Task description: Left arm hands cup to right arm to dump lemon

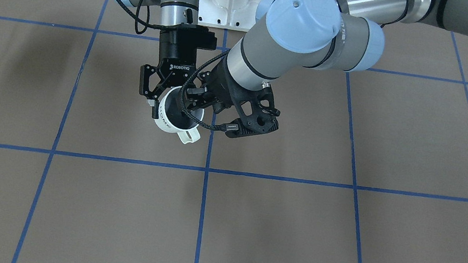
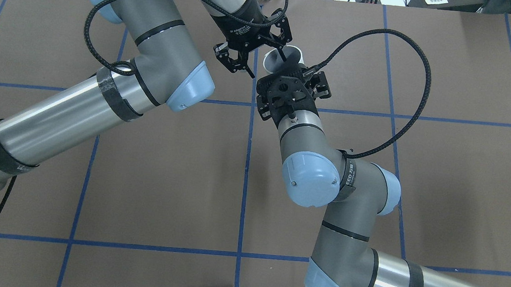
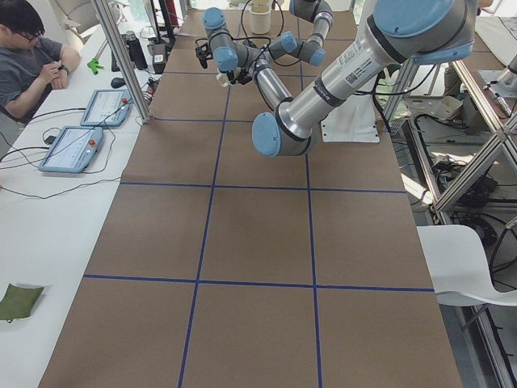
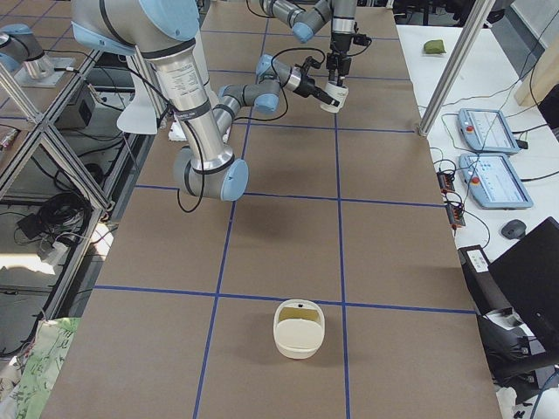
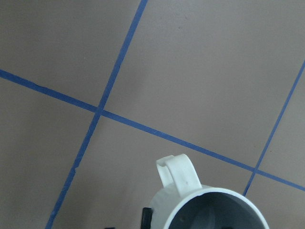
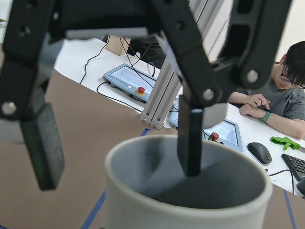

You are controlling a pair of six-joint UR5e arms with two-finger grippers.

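Just one cup (image 1: 166, 122) here: cream-white, black HOME on the side, dark grey inside. In the front view its squarish handle (image 1: 188, 136) pokes out at 5 o'clock. It's up off the table (image 1: 338, 240), roughly 11 o'clock from the middle tape cross (image 1: 208, 170).

Two arms meet at it. The left gripper (image 6: 117, 174) hangs over it, spread wide and not squeezing, with one finger (image 6: 190, 143) inside the cup and one outside. The right gripper (image 1: 196, 98) looks clamped around the cup's body, though it's mostly hidden. One cream bin (image 4: 300, 330) sits well apart.
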